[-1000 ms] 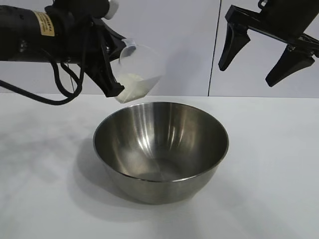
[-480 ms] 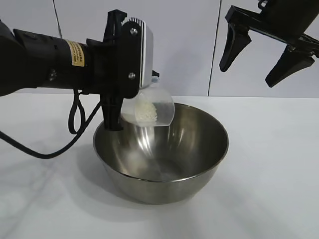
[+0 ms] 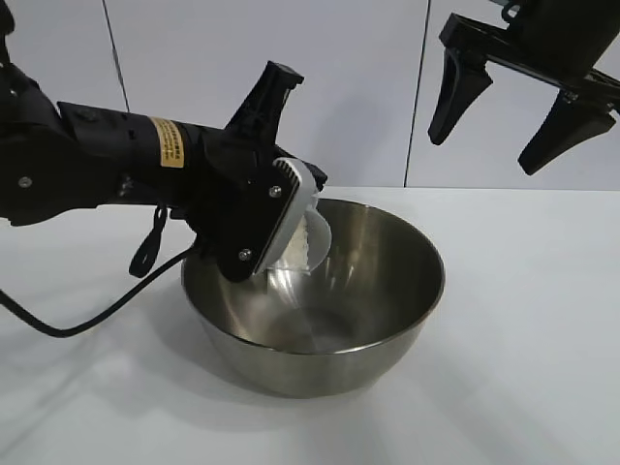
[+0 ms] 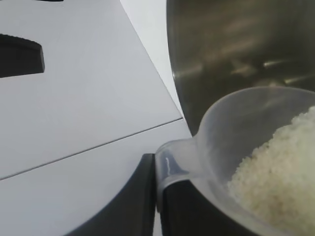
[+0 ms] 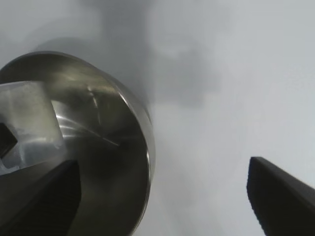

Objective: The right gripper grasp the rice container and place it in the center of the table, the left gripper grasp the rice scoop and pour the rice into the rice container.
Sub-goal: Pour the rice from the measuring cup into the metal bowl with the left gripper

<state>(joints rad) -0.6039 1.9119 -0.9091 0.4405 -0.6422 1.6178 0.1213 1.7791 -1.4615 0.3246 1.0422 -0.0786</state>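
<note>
The steel rice container [image 3: 387,281] stands on the white table [image 3: 523,368] at its middle. My left gripper [image 3: 291,247] is shut on the handle of the clear rice scoop [image 3: 308,242] and holds it tilted over the container's left rim. The rice [image 4: 280,167] lies heaped inside the scoop [image 4: 236,128], with the container's wall [image 4: 236,44] just beyond it. My right gripper [image 3: 504,111] hangs open and empty high above the table at the right. In the right wrist view the container [image 5: 133,147] lies below, with the clear scoop over it.
A black cable [image 3: 97,315] trails from the left arm across the table at the left. White wall panels [image 3: 358,87] stand behind the table.
My left gripper has swung from above and left of the container to over its left rim and rolled, tipping the scoop further. The right gripper has not moved.
</note>
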